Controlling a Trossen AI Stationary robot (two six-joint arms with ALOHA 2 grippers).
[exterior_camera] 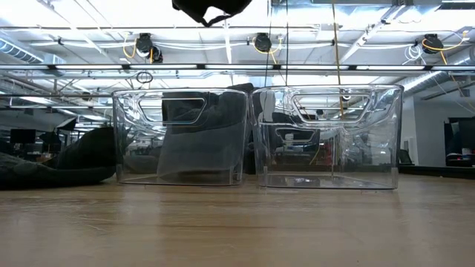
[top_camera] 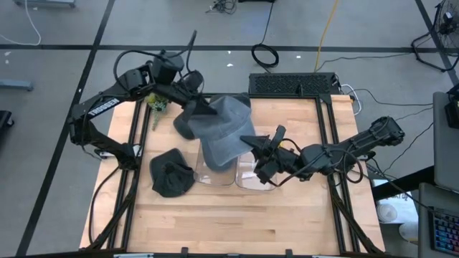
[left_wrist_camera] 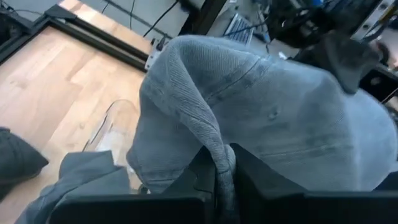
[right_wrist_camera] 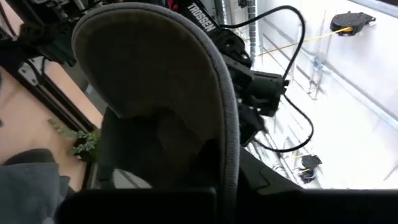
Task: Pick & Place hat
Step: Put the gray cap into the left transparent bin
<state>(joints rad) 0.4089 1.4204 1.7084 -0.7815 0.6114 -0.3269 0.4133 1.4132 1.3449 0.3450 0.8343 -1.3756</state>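
"TROSSEN" lettering (right_wrist_camera: 200, 17) behind grey hat (right_wrist_camera: 155, 74)

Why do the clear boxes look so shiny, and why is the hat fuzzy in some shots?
Low view: bright ceiling lights behind the clear bins cause glare and reflections on their walls. Left wrist view: the grey hat fills the picture so close that its near fold is soft. Right wrist view: the hat's brim is dark against a washed-out bright background.

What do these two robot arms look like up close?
Both are slim, black, jointed arms. The left arm carries white TROSSEN lettering on one link. The right arm has thin black cables looping alongside it. Each ends in a dark two-fingered tool: the left tool and the right tool.
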